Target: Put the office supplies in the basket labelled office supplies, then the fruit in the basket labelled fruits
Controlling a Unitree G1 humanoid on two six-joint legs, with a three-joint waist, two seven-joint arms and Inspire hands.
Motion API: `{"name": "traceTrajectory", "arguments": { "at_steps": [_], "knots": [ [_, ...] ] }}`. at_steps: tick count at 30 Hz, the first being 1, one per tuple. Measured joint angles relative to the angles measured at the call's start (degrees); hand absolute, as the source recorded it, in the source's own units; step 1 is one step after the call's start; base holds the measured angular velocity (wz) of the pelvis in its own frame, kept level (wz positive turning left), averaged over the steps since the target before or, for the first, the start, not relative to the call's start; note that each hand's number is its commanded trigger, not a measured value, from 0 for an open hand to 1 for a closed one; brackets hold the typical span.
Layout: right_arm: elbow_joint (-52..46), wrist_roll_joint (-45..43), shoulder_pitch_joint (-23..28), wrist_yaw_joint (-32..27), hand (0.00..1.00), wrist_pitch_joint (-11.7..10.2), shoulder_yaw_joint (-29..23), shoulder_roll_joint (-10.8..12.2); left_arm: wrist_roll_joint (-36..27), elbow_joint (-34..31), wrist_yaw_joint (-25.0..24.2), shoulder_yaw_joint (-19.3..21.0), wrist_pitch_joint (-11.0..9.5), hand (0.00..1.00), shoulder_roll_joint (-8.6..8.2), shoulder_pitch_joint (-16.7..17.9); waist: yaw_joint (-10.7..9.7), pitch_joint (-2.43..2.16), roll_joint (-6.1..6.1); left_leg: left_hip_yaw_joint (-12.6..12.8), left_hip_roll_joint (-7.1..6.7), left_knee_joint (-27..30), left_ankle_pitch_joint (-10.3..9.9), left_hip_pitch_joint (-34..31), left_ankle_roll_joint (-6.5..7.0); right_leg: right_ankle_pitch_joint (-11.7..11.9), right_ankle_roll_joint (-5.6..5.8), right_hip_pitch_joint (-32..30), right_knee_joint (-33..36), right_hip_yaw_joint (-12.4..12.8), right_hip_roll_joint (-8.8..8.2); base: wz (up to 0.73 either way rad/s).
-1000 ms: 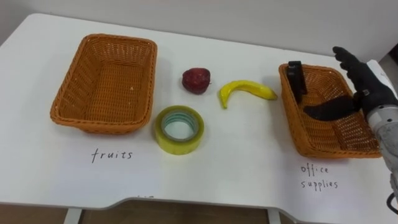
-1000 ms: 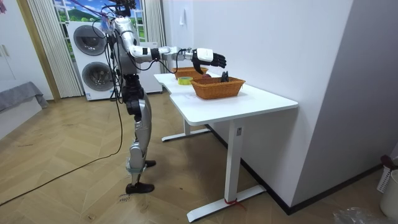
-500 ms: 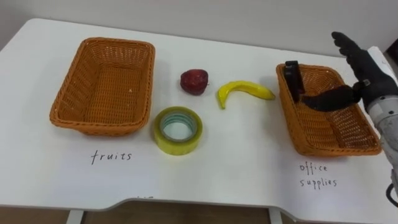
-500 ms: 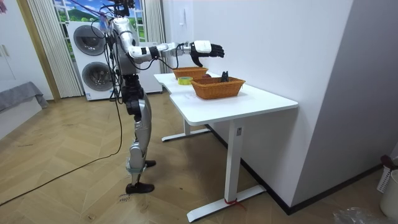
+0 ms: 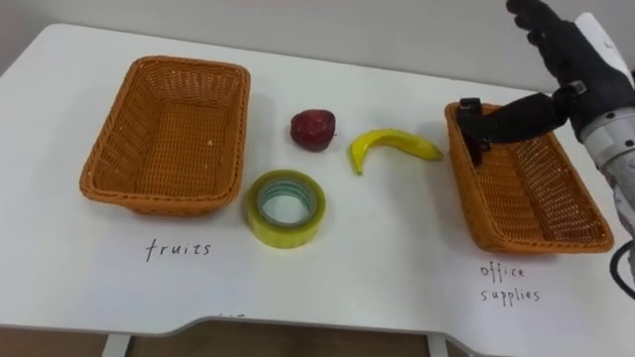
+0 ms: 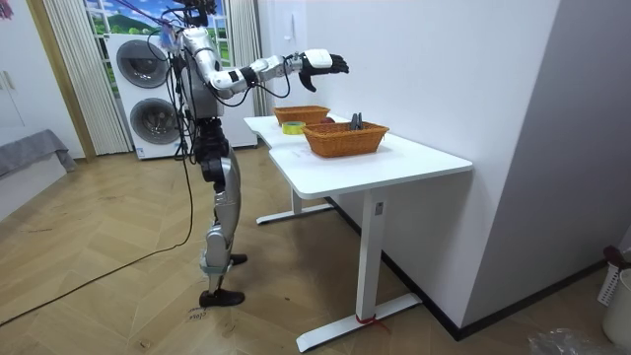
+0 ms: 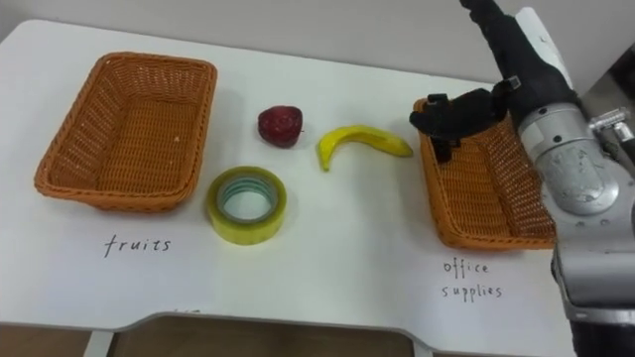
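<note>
While the eye views look straight down on the white bench (image 5: 397, 258), the room view adds how the robot stands: upright on the wooden floor at the bench's long side, with two stacked white washing machines (image 6: 148, 94) behind it and its right arm lifted.

From above, the right hand (image 5: 575, 59) is spread, fingers straight and thumb stuck out to the left, holding nothing. Its thumb overlaps a small black item (image 5: 466, 111) that stands against the far left corner of the right-hand orange wicker basket (image 5: 536, 203). The eye views cannot settle whether they touch, but the room view puts the hand well above both baskets.

A second orange wicker basket (image 5: 169, 139), rectangular and holding nothing, lies at the left. Between the baskets lie a dark red round fruit (image 5: 313, 128), a curved yellow banana (image 5: 392, 146) just beside the right basket's left wall, and nearer the robot a roll of yellow-green tape (image 5: 283, 233) lying flat. A handwritten label (image 5: 179, 248) sits on the bench before each basket.
</note>
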Motion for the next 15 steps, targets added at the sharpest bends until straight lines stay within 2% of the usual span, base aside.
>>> {"name": "traceTrajectory", "arguments": {
  "at_steps": [3, 8, 12, 15],
  "knots": [
    [-0.17, 0.15, -1.22, 1.62, 0.0, 0.21, 0.44, 0.01, 0.01, -0.05, 0.01, 0.0, 0.0, 0.0, 0.01, -0.18, 0.18, -0.13, -0.48, -0.42, -0.03, 0.02, 0.0, -0.33, 0.0, 0.0, 0.0, 0.06, 0.01, -0.4, 0.0, 0.06],
    [-0.2, 0.79, -4.94, 3.28, 0.0, 0.21, 0.98, 0.01, 0.0, 0.04, 0.08, 0.0, -0.03, 0.0, 0.09, -0.85, 0.23, -0.12, -0.51, -1.0, -0.06, 0.03, 0.0, -0.49, 0.0, 0.0, 0.0, 0.27, -0.04, -1.4, 0.0, 0.07],
    [-0.2, 2.84, -8.24, 3.7, 0.0, 0.7, 3.51, 0.01, 0.0, -0.1, 0.29, -0.06, 0.12, 0.0, 0.04, -0.92, 0.4, -0.2, -0.72, -1.29, -0.09, 0.08, 0.0, -0.46, 0.0, 0.0, 0.0, 0.26, -0.03, -1.59, 0.0, 0.04],
    [-0.2, 2.94, -9.1, 4.67, 0.0, 1.33, 4.97, 0.01, 0.03, -0.07, 0.67, -0.05, 0.5, 0.0, 0.05, -1.26, 1.46, -0.4, -1.09, -1.43, -0.11, 0.25, 0.01, -0.41, 0.0, 0.0, 0.0, 0.27, -0.03, -1.72, 0.0, 0.02]
  ]
}}
